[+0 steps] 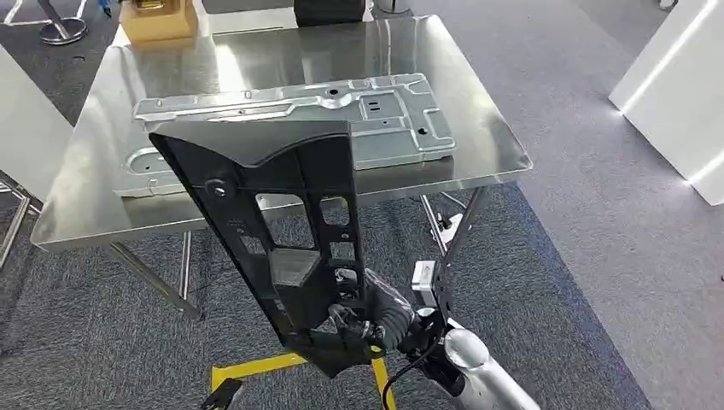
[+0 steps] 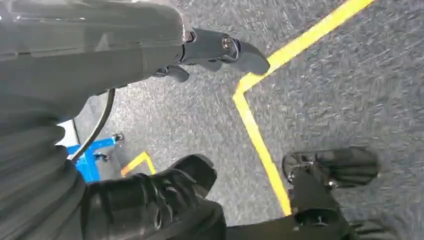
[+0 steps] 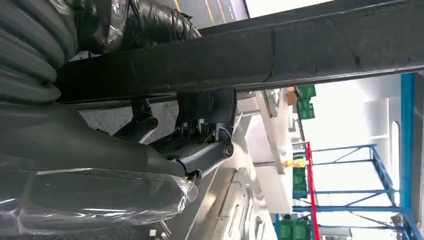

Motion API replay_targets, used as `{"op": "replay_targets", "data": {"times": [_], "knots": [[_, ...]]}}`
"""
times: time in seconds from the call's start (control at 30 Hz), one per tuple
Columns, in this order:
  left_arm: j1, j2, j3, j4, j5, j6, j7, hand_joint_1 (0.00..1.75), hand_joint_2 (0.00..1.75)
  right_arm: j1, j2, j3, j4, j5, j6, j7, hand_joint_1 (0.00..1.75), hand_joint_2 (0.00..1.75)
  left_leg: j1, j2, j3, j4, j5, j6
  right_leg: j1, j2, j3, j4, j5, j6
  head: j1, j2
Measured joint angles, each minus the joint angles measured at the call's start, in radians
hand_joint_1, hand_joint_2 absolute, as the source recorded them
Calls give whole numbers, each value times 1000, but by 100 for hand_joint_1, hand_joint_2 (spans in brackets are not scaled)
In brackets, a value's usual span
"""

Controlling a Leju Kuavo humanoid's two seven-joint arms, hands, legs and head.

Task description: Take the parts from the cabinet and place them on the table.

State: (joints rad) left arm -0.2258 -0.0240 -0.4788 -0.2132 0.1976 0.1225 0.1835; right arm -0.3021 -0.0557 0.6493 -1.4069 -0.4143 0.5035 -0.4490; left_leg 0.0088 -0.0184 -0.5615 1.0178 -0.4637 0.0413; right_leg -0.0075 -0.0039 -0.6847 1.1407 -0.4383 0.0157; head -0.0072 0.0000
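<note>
The steel table [image 1: 77, 205] stood ahead, with a grey stamped panel [image 1: 290, 120] lying across its middle. The black frame part [image 1: 282, 231] stood tilted before the near edge, gripped low by the right hand [image 1: 376, 320]. It probably needed lifting clear and laying flat. The left hand [image 2: 165, 190] hung empty, fingers apart.

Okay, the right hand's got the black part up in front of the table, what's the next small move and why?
Probably carry the black part forward over the table before lowering it. The right hand grips its lower end, and most of the part hangs short of the table's near edge. The silver panel fills the middle, so aim for bare surface beside it.
</note>
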Motion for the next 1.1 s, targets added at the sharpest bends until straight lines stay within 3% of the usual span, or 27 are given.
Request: {"op": "replay_targets", "data": {"times": [0.03, 0.07, 0.17, 0.23, 0.27, 0.3, 0.33, 0.37, 0.4, 0.43, 0.47, 0.53, 0.6, 0.67, 0.7, 0.77, 0.8, 0.87, 0.9, 0.93, 0.97, 1.03, 1.07, 1.1], "knots": [[-1, -1, 0, 0, 0, 0, 0, 0, 175, 0, 0, 0, 0, 0, 0, 0, 175, 175, 0, -1, 8, 2, -10, -4, 0, 2, 33, -88, 31, -6, 0, 0], [-3, -2, 0, 0, 0, 0, 0, 0, 175, -1, 0, 0, 0, 0, 0, 0, 175, 175, -8, -3, 5, 6, -17, -12, 6, 5, 47, -100, 12, -9, 1, 0], [-2, -2, 0, 0, -1, -1, 0, 0, 175, 0, -1, 0, -1, 0, -1, 0, 175, 175, -5, -4, 11, -4, -21, -27, 8, 7, 49, -102, 5, -22, -1, 0], [-3, -1, 0, 0, -3, -1, -1, 0, 175, 0, 0, 0, -5, 0, 0, 0, 175, 175, -5, 1, 19, 5, -33, -39, -4, 6, 71, -120, 3, -34, 0, 0], [-4, -2, 0, 0, -3, -2, -1, 0, 175, -1, 0, 0, -5, 0, 0, -1, 175, 175, -4, 7, 1, 48, -53, -43, -5, 4, 78, -122, -1, -41, -2, 0], [-5, -2, 0, 0, -3, -2, -1, 0, 175, -4, 0, 0, -5, -1, 0, -1, 175, 175, -3, 9, -35, 115, -84, -48, -5, 2, 82, -122, -5, -44, -2, 0], [-5, -2, 0, 0, -3, -2, -1, 0, 175, -3, 0, 0, -5, 0, 0, -1, 175, 175, 0, 11, -94, 214, -123, -52, -4, 2, 86, -121, -11, -45, -2, 0], [-3, -2, 0, 0, -3, -2, -1, 0, 175, 0, -1, 0, -5, 0, 0, -1, 175, 175, 1, 11, -142, 288, -142, -54, -3, 2, 90, -121, -17, -45, -1, 0], [0, -2, 0, 0, -3, -2, 0, 0, 175, 2, -1, 0, -5, 0, 0, 0, 175, 175, 1, 11, -169, 319, -135, -56, -3, 2, 95, -120, -22, -45, -2, 0], [4, -2, 0, 0, -3, -2, 0, 0, 175, 4, -1, 0, -5, 0, 0, 0, 175, 175, 2, 11, -174, 303, -102, -55, -3, 3, 104, -120, -29, -44, -2, 0], [4, -2, 0, 0, -3, -2, 0, 0, 175, 4, -1, 0, -5, 0, 0, 0, 175, 175, 2, 12, -156, 240, -48, -53, -3, 4, 115, -120, -37, -42, -2, 0], [2, -1, 0, 0, -3, -2, 0, 0, 175, 4, -1, 0, -5, 0, 0, 0, 175, 175, 1, 14, -79, 51, 71, -42, -3, 3, 140, -121, -54, -35, -2, 0], [-1, -1, -1, 1, -3, -2, 0, 0, 175, 1, -1, 0, -5, 0, 0, 0, 175, 175, -10, 19, -57, -1, 50, -34, 2, 3, 139, -123, -63, -24, -1, 0], [-2, -1, -1, 1, -3, -2, -1, 0, 175, 2, 0, 0, -5, 0, 0, 0, 175, 175, -8, 15, -59, -11, 42, -22, 1, 2, 142, -115, -53, -11, -2, 0], [1, -1, -1, 2, -3, -2, 0, 0, 175, 2, -1, 0, -5, 0, 0, 0, 175, 175, -7, 13, -46, -13, 38, -14, 3, 1, 147, -116, -52, -5, 0, 0], [-1, -1, -1, 2, -3, -2, -1, 0, 175, -1, -1, 0, -9, 0, 0, 0, 175, 175, -3, 11, -21, -21, 34, 0, -2, 4, 128, -68, -74, 2, 1, 0], [-3, 0, -1, 2, -3, -2, -1, 0, 175, -3, -1, 0, -10, 0, 0, -1, 175, 175, -4, 11, -16, -21, 28, 6, -2, 4, 91, -6, -98, 3, -1, 0], [-4, 0, -1, 2, -3, -2, -1, 0, 175, 1, -1, 0, -10, 0, 0, -1, 175, 175, -7, 10, -4, -21, 15, 10, -3, 4, -11, 145, -156, 8, -1, 0], [-2, 0, -1, 2, -3, -2, -1, 0, 175, 5, -2, 0, -10, 0, 0, -1, 175, 175, -7, 9, 3, -20, 8, 9, -3, 4, -45, 180, -157, 11, 0, 0], [1, 0, -1, 3, -3, -2, -1, 0, 175, 8, -2, 0, -9, 0, 0, 0, 175, 175, -8, 8, 14, -20, 0, 8, -4, 4, -58, 173, -137, 10, 0, 0], [3, 0, -1, 3, -3, -2, -1, 0, 175, 10, -2, 0, -9, 0, 0, 0, 175, 175, -8, 7, 26, -20, -8, 8, -3, 4, -48, 126, -97, 8, 0, 0], [4, -3, -1, 3, -3, -2, -1, 0, 175, 9, -2, 0, -10, 0, 0, 0, 175, 175, -9, 6, 56, -20, -28, 2, 0, 4, 15, -51, 18, -5, 0, 0], [4, -3, -1, 3, -3, -2, -1, 0, 175, 9, -3, 0, -9, 0, 0, 0, 175, 175, -8, 6, 61, -20, -38, -2, 5, 4, 31, -110, 50, -13, 0, 0], [3, -3, -1, 3, -3, -2, -1, 0, 175, 9, -3, 0, -9, 0, 0, 0, 175, 175, -10, 4, 66, -18, -42, -8, 11, 3, 30, -108, 10, -13, -1, 0]]}}
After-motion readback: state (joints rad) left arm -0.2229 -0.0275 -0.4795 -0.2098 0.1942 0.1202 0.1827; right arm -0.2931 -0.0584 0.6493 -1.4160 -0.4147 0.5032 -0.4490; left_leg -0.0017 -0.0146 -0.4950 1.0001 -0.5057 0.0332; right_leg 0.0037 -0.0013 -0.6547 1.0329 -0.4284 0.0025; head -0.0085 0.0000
